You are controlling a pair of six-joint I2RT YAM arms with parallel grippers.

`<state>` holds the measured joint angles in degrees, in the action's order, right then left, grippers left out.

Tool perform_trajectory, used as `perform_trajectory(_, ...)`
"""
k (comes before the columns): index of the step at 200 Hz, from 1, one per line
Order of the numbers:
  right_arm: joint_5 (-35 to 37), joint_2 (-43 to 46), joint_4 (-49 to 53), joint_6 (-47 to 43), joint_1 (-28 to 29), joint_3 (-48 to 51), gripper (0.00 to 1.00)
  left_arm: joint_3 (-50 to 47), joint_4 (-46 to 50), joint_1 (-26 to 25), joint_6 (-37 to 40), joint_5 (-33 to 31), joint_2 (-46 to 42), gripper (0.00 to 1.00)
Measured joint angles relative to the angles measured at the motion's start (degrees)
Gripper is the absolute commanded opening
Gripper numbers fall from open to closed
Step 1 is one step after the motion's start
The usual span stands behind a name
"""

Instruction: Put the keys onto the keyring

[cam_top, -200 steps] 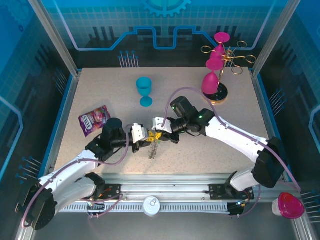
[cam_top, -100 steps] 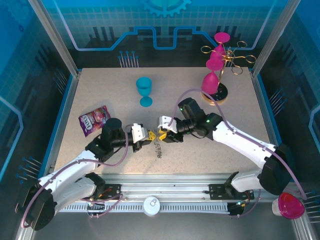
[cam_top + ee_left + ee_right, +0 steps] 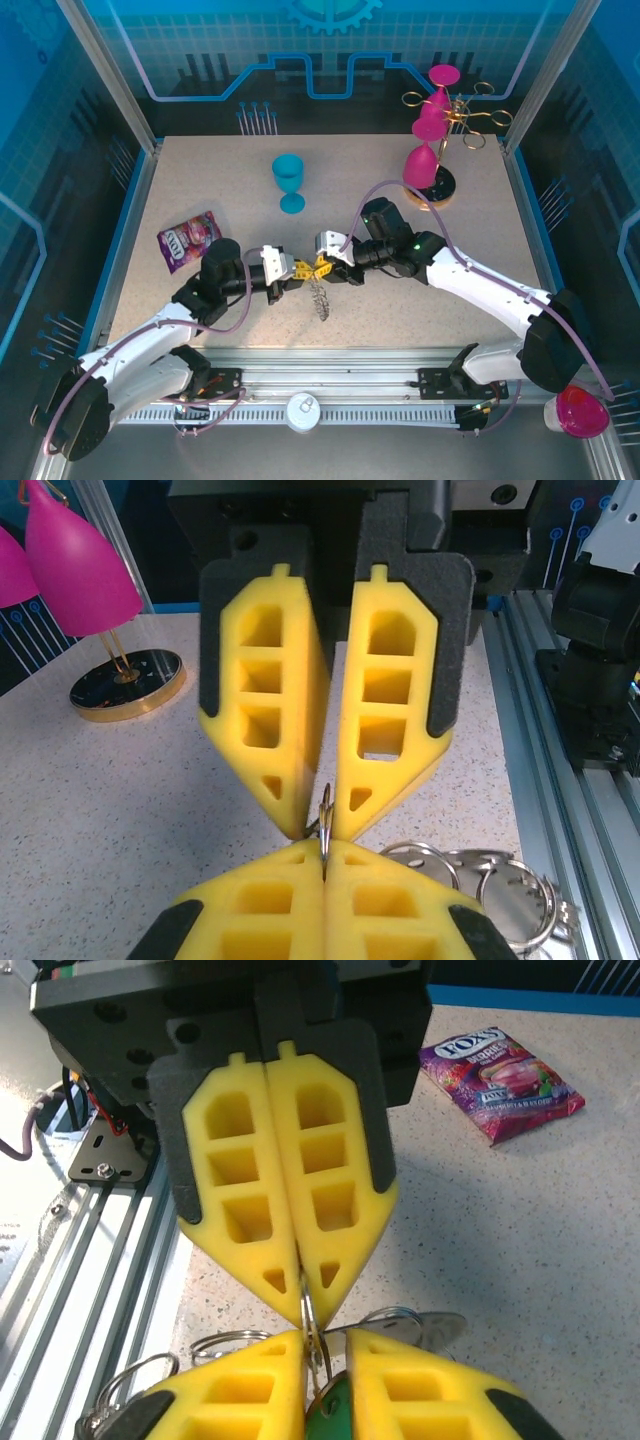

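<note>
Mid-table my two grippers meet tip to tip. My left gripper (image 3: pixel 296 270) (image 3: pixel 323 842) is shut on the keyring (image 3: pixel 324 810), a thin metal loop seen edge-on. My right gripper (image 3: pixel 322 266) (image 3: pixel 325 1338) faces it. Its jaws stand a little apart, with the wire and the green tag of the keys (image 3: pixel 330 1422) filling the gap between them. In the left wrist view the right fingertips (image 3: pixel 343 815) close in on the same wire. A chain-like string of metal loops (image 3: pixel 320 300) (image 3: pixel 500 885) hangs from the grippers down to the table.
A blue goblet (image 3: pixel 289 182) stands behind the grippers. A purple candy packet (image 3: pixel 188 238) (image 3: pixel 500 1080) lies to the left. At the back right is a gold rack with pink goblets (image 3: pixel 435 150). The metal rail (image 3: pixel 330 385) runs along the near edge.
The right gripper opened. The left gripper closed fully. The hanging loops swung slightly right and lower; the right arm shifted a little right.
</note>
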<state>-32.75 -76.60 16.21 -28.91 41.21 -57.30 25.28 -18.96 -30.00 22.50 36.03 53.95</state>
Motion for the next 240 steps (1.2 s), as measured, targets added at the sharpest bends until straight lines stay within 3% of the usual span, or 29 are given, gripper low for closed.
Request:
perform_trajectory(24,-0.04,0.02,0.13,-0.39,-0.02,0.00,0.32,-0.02,-0.28,-0.02,-0.11,0.02,0.00,0.00)
perform_trajectory(39,0.85,0.55,0.04,-0.85,-0.02,0.57,0.35,-0.02,-0.46,-0.02,-0.11,0.02,0.00,0.00)
perform_trajectory(85,6.21,3.43,-0.04,-2.93,0.92,2.54,0.27,-0.02,-0.63,-0.02,-0.13,0.02,0.17,0.00)
perform_trajectory(135,8.83,3.52,-0.85,-4.42,1.64,2.62,0.07,-0.02,-0.66,-0.02,-0.13,-0.02,0.70,0.00)
perform_trajectory(172,12.39,3.54,-1.42,-5.49,3.32,3.72,0.03,-0.07,-0.68,0.04,-0.74,-0.94,0.76,0.00)
perform_trajectory(213,18.51,3.54,-4.50,-7.26,6.27,6.10,0.02,-1.01,-1.62,0.26,-3.63,-1.07,1.18,0.00)
perform_trajectory(240,19.50,4.31,-7.58,-7.15,6.47,8.39,0.17,-1.09,-2.56,0.42,-4.68,-1.03,1.64,0.00)
